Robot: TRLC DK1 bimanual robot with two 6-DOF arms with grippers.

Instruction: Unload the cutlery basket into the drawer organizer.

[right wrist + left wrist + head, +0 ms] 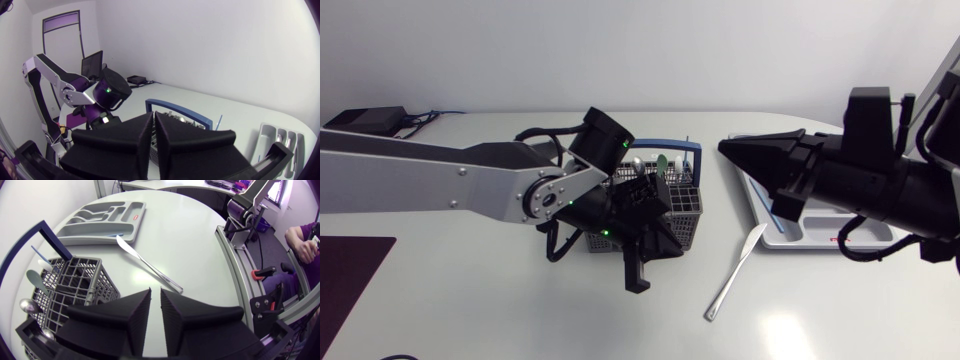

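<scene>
The grey mesh cutlery basket with a blue handle stands mid-table and holds several spoons. My left gripper hangs over the basket's front edge, tips pointing at the table, fingers almost together with nothing between them. A metal knife lies on the table between the basket and the grey drawer organizer; in the left wrist view the knife is ahead of the fingers and the organizer lies beyond it. My right gripper is shut and empty, raised over the organizer's left end and pointing at the basket.
A black box with cables sits at the back left corner. A dark purple mat lies at the front left. My right arm covers much of the organizer in the head view.
</scene>
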